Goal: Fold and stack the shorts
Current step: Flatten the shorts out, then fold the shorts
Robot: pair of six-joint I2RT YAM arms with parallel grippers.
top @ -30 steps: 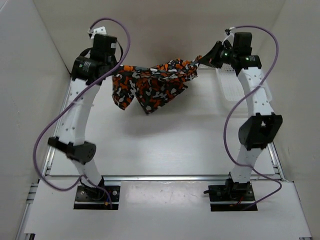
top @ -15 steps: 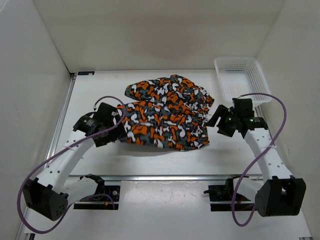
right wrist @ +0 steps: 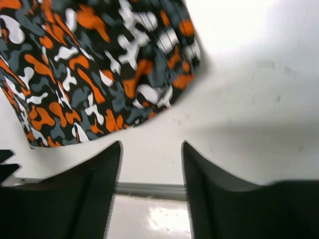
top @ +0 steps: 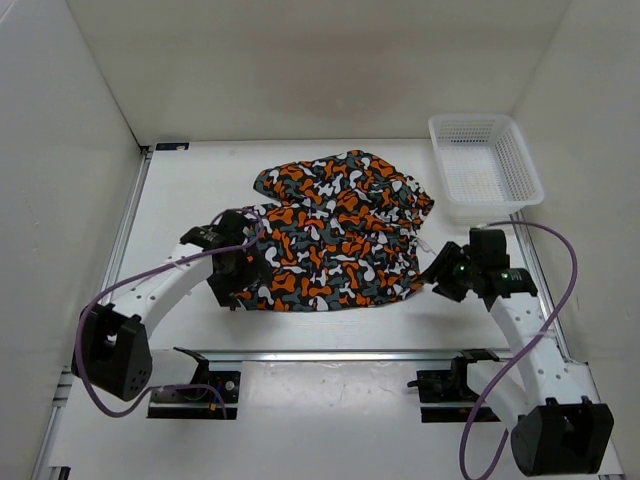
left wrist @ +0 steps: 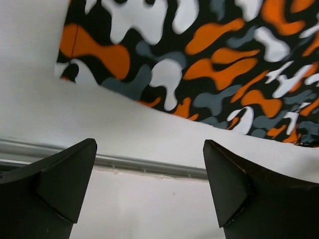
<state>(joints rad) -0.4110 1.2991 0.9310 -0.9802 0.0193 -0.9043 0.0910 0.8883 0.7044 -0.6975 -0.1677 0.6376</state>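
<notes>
The shorts (top: 335, 235), in orange, black, grey and white camouflage print, lie spread flat on the white table with a second camouflage layer showing behind them. My left gripper (top: 230, 288) hovers at their near left corner, open and holding nothing; its wrist view shows the left gripper (left wrist: 149, 145) over bare table with the shorts (left wrist: 199, 59) just beyond. Just off the near right corner, my right gripper (top: 440, 274) is also open. In its own view the right gripper (right wrist: 151, 147) has only table between its fingers, and the shorts (right wrist: 89, 74) lie ahead.
A white mesh basket (top: 485, 165) stands at the back right corner. A metal rail (top: 350, 353) runs along the table's near edge, close under both grippers. White walls close in the table on the left, back and right.
A second ago both grippers held the shorts stretched in the air at the back. The shorts now lie on the table, both grippers have let go and drawn back toward the near edge.
</notes>
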